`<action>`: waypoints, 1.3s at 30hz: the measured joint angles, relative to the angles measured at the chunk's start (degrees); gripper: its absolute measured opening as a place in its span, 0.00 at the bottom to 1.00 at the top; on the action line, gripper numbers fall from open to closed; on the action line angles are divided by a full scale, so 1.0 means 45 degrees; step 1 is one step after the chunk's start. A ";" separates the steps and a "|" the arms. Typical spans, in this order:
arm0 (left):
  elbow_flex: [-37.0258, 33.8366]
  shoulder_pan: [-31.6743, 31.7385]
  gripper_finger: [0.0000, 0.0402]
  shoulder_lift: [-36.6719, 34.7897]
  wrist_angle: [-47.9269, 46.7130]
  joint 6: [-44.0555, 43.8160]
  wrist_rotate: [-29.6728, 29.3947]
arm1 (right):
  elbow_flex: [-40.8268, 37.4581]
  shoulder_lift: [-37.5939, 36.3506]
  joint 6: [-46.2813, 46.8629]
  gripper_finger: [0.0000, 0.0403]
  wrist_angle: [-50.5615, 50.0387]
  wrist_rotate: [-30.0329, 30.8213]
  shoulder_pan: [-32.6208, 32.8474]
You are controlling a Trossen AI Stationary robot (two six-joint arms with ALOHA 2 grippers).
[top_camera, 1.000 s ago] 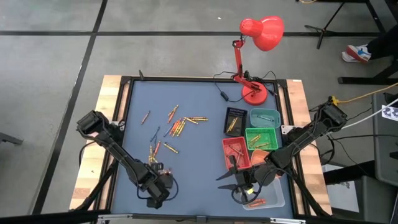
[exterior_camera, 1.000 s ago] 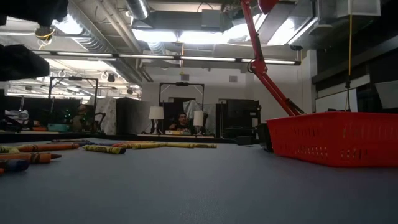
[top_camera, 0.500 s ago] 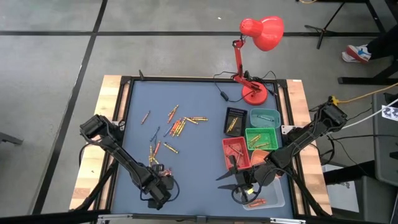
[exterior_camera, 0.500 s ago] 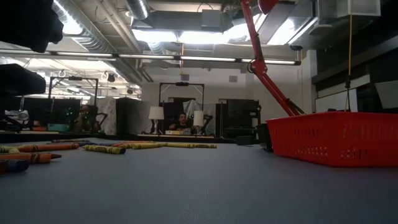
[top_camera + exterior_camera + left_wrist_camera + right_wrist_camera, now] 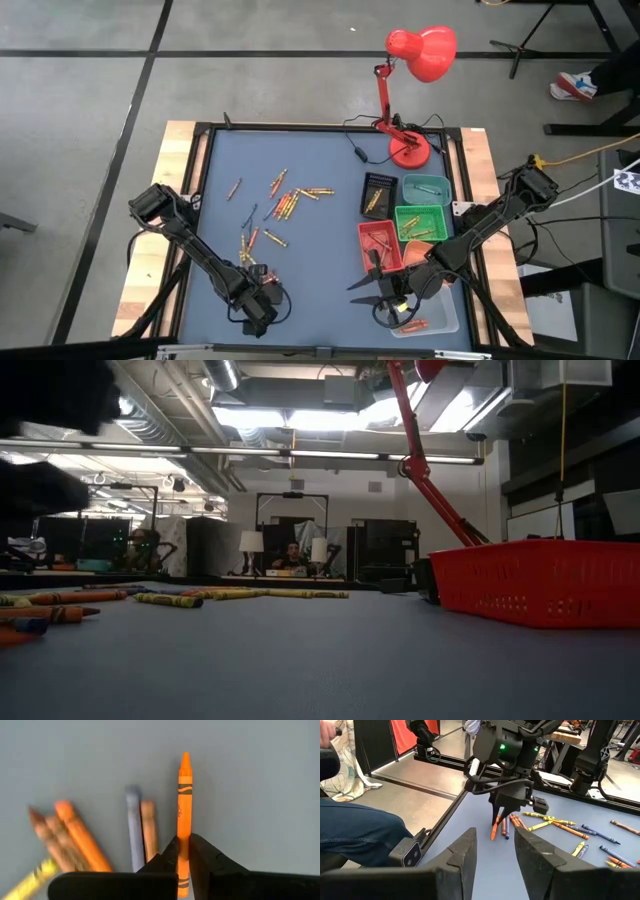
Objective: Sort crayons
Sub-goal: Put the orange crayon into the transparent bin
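Left claw [image 5: 183,851] down at the blue mat [image 5: 300,160], near its front-left corner, fingers clamped on an orange crayon [image 5: 184,795] about a third of the way up from its blunt end. Tip of that crayon pointing away from the wrist, the stick lying flat or nearly flat on the mat. Just beside it, a grey-blue crayon [image 5: 134,825] and a brownish-orange one [image 5: 148,827], parallel; a little farther over, a loose fan of orange and brown sticks plus a yellow one.

More crayons [image 5: 290,198] scattered across the middle of the mat, well apart from the left claw, yellow, orange, red and blue.

Right claw [image 5: 493,851] hanging over the mat's front edge next to the red tray [image 5: 379,243], fingers spread apart with nothing between them. Behind the red tray, a green tray [image 5: 420,222], a teal tray [image 5: 426,187] and a black tray [image 5: 378,193]. Red desk lamp [image 5: 412,60] at the mat's far-right corner.
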 joint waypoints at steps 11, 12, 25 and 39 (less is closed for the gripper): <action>-0.0019 0.1626 0.02 0.0066 0.6640 0.2891 -0.2152 | 0.0000 0.0000 0.0046 0.33 -0.0369 0.0406 0.0000; -0.0019 0.1779 0.02 0.0059 0.7130 0.3434 -0.2189 | 0.0000 0.0000 0.0049 0.33 -0.0563 0.0542 0.0000; 0.0000 0.2565 0.02 0.0026 1.1507 0.7660 -0.2301 | -0.0005 -0.0238 0.0389 0.33 -0.1729 0.0525 0.0000; 0.0005 0.3211 0.02 0.0021 1.2813 0.8683 -0.2541 | -0.0005 -0.0238 0.0306 0.33 -0.1380 0.0707 -0.0006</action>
